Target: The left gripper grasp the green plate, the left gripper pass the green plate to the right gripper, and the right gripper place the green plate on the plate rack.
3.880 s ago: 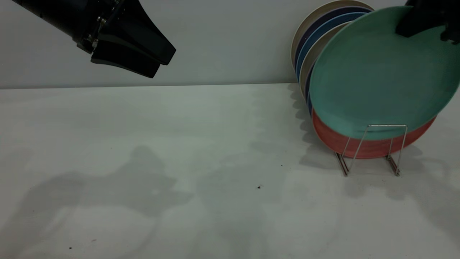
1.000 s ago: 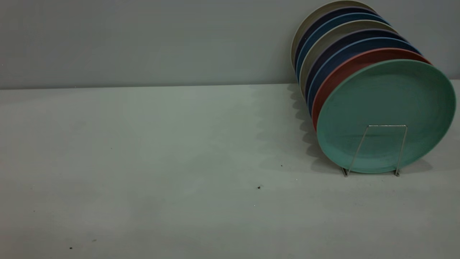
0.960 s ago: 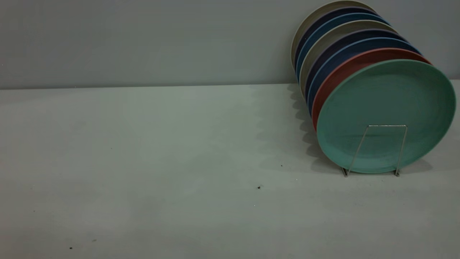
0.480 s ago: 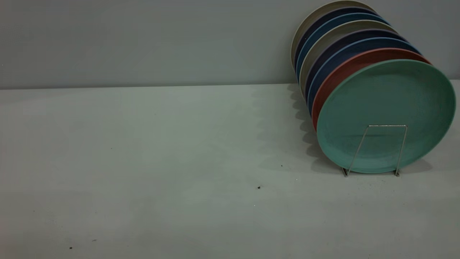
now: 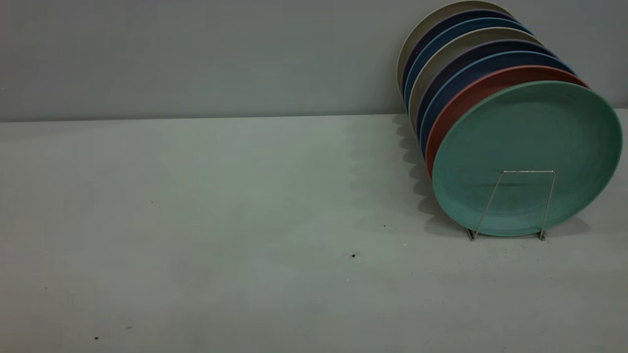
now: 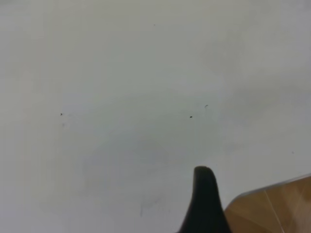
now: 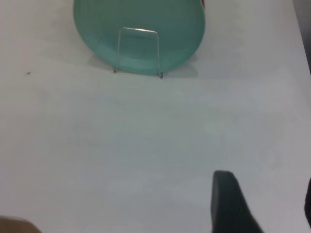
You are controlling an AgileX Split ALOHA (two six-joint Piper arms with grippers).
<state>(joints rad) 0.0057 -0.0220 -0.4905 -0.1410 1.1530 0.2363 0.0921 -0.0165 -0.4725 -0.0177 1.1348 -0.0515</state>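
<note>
The green plate point(image 5: 527, 157) stands on edge at the near end of the plate rack point(image 5: 515, 203), front of the whole row, leaning back against the salmon-pink plate point(image 5: 451, 113) right behind it. The rack's foremost wire loop crosses the plate's lower face, and that is what keeps it from sliding out towards the near side of the table point(image 5: 221, 220). Behind the pink one, dark blue and beige plates fan away toward the far wall, each tipped the same way, so the stack props itself.

No arm shows in the exterior view. The right gripper point(image 7: 265, 204) hangs well back from the rack on the near side, looking at the plate from a distance; one dark finger point(image 7: 228, 201) shows and a second just at the edge of its wrist view, a wide gap between them, so the jaws stand spread and hold nothing. The left gripper point(image 6: 204, 201) hovers over bare table near the wooden edge point(image 6: 272, 206); only one fingertip shows, but its jaws stand wide open and empty.

By my reading the placement is done: plate seated, both arms clear, nothing left but parking.
</note>
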